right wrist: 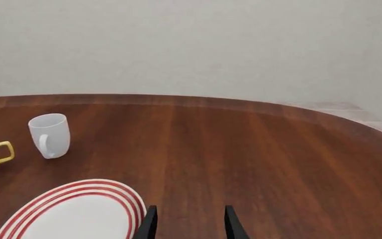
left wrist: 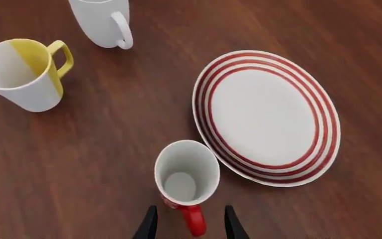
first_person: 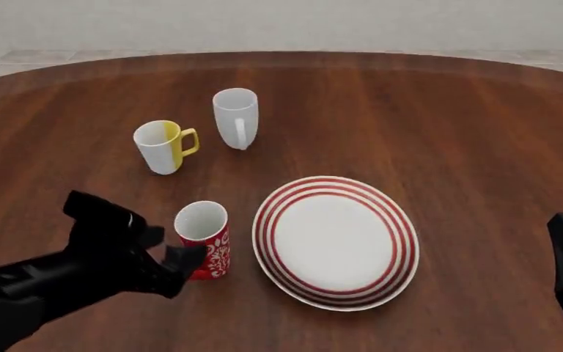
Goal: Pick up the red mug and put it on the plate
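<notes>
Left gripper [first_person: 179, 265]: nearest item, low at the near left of the table [first_person: 438, 125], jaws apart, fingers either side of the red mug's handle [left wrist: 194, 219] in its wrist view, not yet closed on it. Red mug [first_person: 204, 239]: upright, empty, on the table just left of the plate [first_person: 336, 240], rim close to the plate's edge but apparently not touching; handle turned toward the near left. Plate: bare, right of centre. Yellow mug [first_person: 165, 147] and white mug [first_person: 235, 117]: farther back, left of centre, well apart from the work. Right gripper [right wrist: 187, 223]: parked at the near right, jaws open, holding nothing. Step in hand, by judgement: secure the handle. Advance until it sits deep between the fingers, close squarely, lift straight up to keep the mug level, carry right, set down near the plate's centre. Risk: a shallow pinch lets the mug swing or tip.
</notes>
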